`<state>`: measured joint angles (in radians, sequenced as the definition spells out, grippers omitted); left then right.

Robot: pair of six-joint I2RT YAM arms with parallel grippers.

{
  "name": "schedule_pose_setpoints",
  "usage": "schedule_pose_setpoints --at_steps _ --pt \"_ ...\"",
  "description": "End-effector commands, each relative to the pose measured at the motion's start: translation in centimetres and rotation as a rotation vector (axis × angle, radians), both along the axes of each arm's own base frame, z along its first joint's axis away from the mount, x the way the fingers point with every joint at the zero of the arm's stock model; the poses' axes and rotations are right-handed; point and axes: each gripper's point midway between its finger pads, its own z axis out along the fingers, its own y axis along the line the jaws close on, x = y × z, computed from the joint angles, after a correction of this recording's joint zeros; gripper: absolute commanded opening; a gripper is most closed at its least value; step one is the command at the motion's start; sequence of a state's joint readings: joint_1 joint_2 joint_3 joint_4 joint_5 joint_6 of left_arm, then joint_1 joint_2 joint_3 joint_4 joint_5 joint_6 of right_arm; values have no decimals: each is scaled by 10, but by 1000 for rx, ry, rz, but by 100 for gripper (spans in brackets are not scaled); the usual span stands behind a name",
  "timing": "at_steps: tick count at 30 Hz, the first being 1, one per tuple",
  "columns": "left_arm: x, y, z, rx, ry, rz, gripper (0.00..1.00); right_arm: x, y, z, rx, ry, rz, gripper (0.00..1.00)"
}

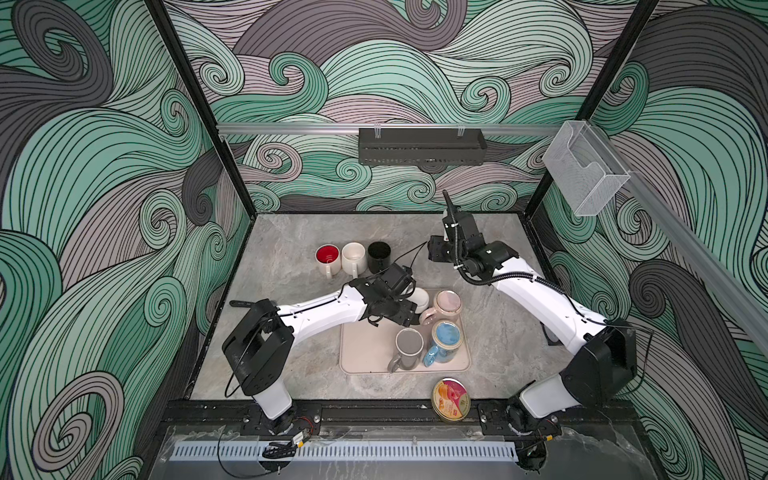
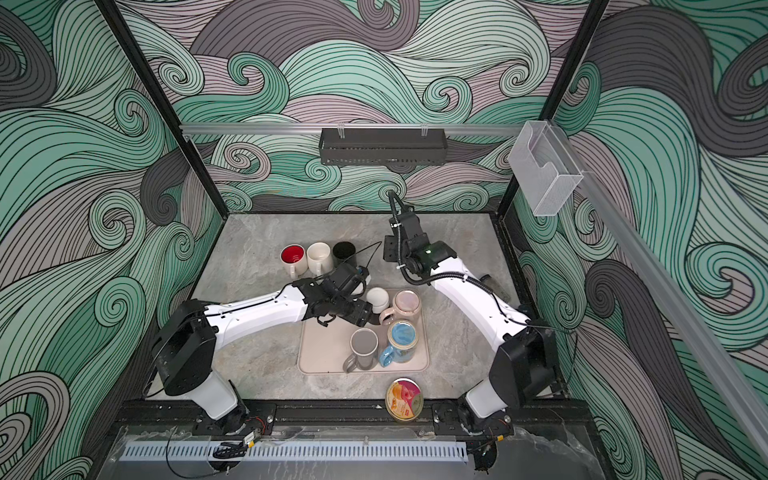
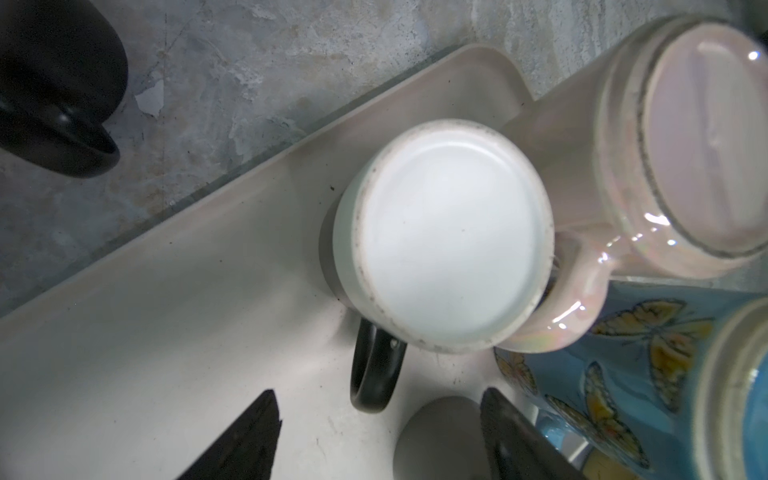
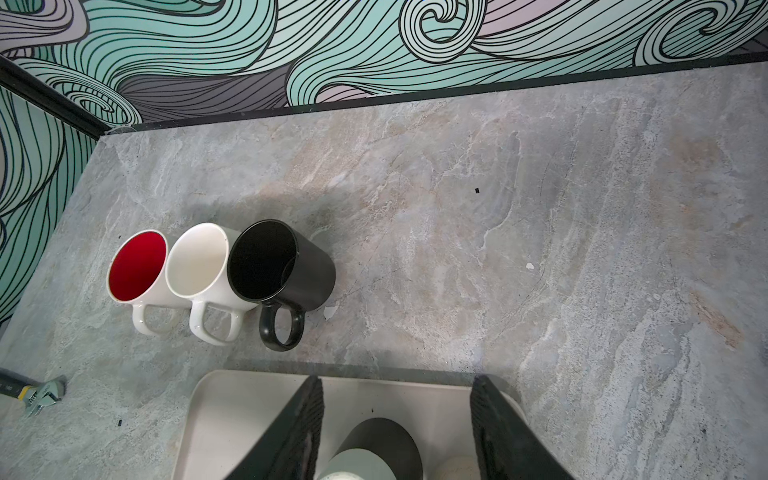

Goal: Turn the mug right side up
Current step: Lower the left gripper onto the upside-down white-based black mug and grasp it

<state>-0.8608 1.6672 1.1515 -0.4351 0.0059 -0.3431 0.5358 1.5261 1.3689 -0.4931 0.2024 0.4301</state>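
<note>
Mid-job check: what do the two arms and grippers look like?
Left arm and right arm: white shells, black joints. A ribbed black conduit runs along the right; thin black wires on the left. Left gripper and right gripper: black, ridged fingers.

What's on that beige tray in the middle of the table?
Four mugs: a white mug with a black handle, a pink mug, a blue butterfly mug and a grey mug. The left arm covers one corner of the tray in both top views.
</note>
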Motion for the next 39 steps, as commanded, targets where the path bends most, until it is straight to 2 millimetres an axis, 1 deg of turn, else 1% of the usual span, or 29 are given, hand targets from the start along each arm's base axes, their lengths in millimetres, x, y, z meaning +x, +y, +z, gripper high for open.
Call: schedule_pose_setpoints --at_steps 1,8,15,21,25,31,35,39 --pt "3 -6 -3 14 -21 -34 73 0 1 10 29 0 -8 57" --pt "1 -12 -14 12 1 -69 73 0 1 8 31 9 -11 57" --pt "5 -16 -26 25 7 -68 71 -1 1 4 24 18 -10 56" --pt "13 -14 -35 38 9 -57 67 -1 0 2 13 17 -9 56" --pt "19 -13 -35 33 3 -46 61 -1 1 3 23 17 -5 56" --pt "28 -4 -34 38 -16 -15 45 -1 2 4 37 11 -3 56" --pt "33 6 -34 45 -24 21 41 -2 2 6 41 6 -3 56" --pt "38 12 -32 34 -29 48 33 -2 2 5 44 6 -2 55"
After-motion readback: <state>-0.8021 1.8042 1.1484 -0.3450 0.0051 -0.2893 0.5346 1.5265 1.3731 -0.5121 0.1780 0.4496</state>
